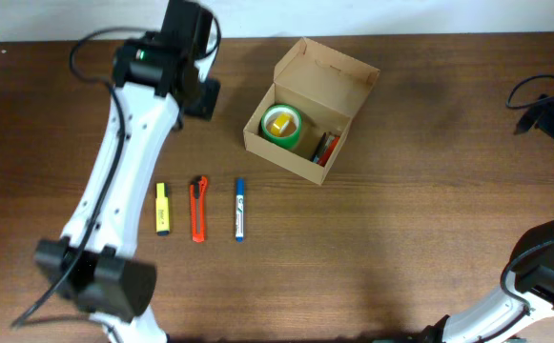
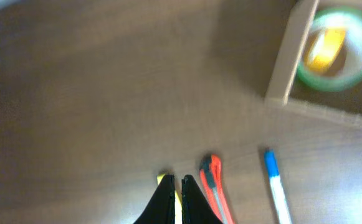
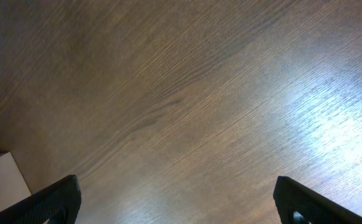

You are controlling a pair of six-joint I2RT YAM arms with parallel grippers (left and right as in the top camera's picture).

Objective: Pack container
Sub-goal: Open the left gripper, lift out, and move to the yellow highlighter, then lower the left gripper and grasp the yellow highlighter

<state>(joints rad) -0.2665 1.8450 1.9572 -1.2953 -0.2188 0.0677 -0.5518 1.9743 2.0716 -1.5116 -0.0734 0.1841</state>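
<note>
Left gripper (image 2: 177, 182) first: its two black fingers (image 2: 166, 198) are pressed almost together, only a sliver of gap between them, and nothing is in them. It hangs over bare brown wooden table (image 1: 400, 248), up in the far-left part of the overhead view.

Just past the fingertips in the wrist view lie three items in a row, apart from one another: a yellow highlighter pen (image 1: 162, 210), an orange-red utility knife (image 1: 198, 209), and a white marker with a blue cap (image 1: 239, 209).

Off to the right of the gripper sits the plain brown cardboard box (image 1: 278, 155), flap lid standing open. It rests on the table, turned at an angle, beyond the row of pens. Inside it, a green tape roll (image 1: 282, 125) with something yellow in its core, and beside that a reddish item too small to make out.

Right gripper (image 3: 176, 183): fingers spread wide apart, empty, wood grain below. A pale corner (image 3: 3, 180) shows at the left edge, unclear what.
</note>
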